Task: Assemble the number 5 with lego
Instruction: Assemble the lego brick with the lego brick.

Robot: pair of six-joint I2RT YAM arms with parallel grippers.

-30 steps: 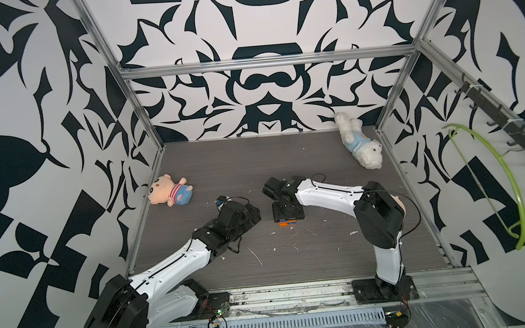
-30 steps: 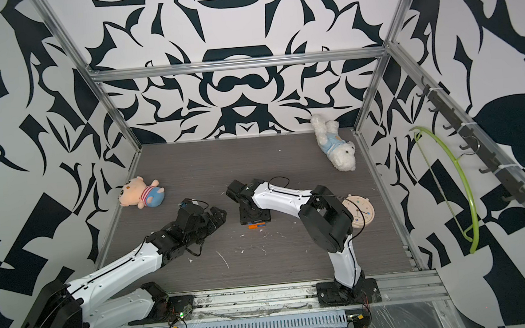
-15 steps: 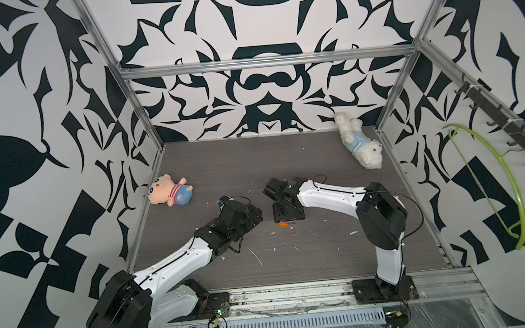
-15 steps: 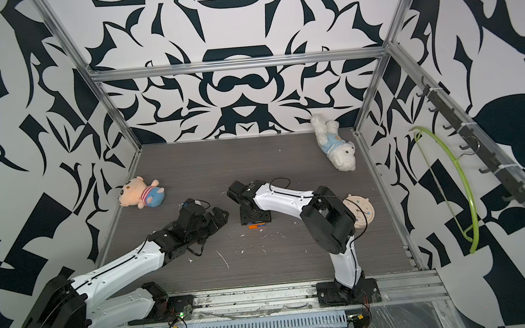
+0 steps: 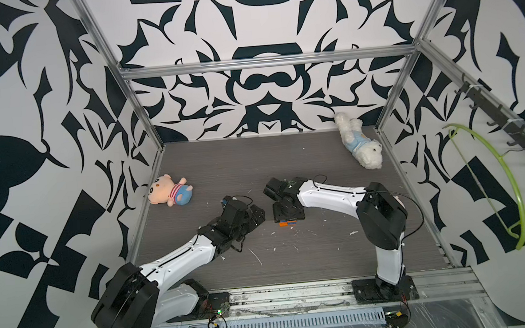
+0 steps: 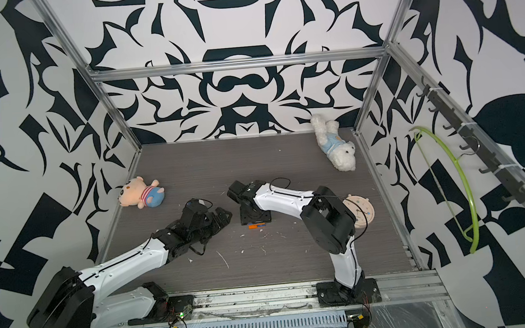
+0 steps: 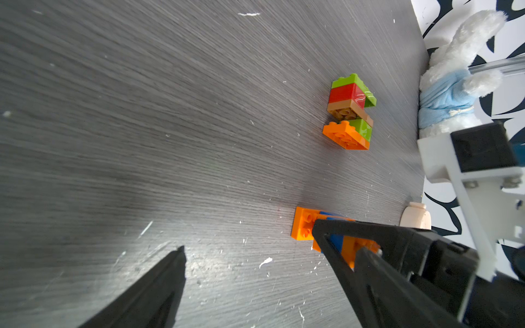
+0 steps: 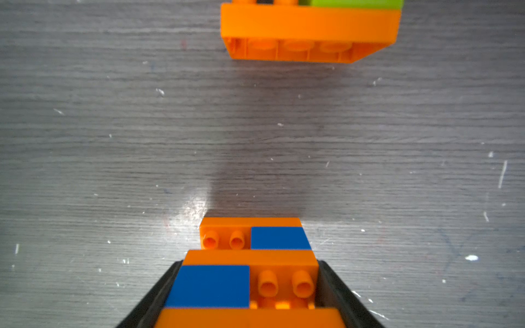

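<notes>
One lego stack [image 8: 216,284], orange-blue, clamped in your right gripper [image 8: 247,268]; left gripper [image 7: 270,250] spread wide, empty, beside stack; green-red cluster [image 7: 350,113] apart from stack.

right gripper [image 8: 249,279] clamps orange-blue lego stack [image 8: 279,238]; orange brick [image 8: 309,27] lies apart.

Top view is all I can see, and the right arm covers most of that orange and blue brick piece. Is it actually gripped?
Observer: Yes. In the right wrist view the right gripper's jaws are closed on both sides of the orange and blue stack.
Operator: Any more bricks? I see only that one.
Observer: A second cluster of green, red, tan and orange bricks lies on the table, apart from the stack. It does not show in the top views.
Operator: And the left gripper?
Observer: In the left wrist view its jaws are wide open with nothing between them.
</notes>
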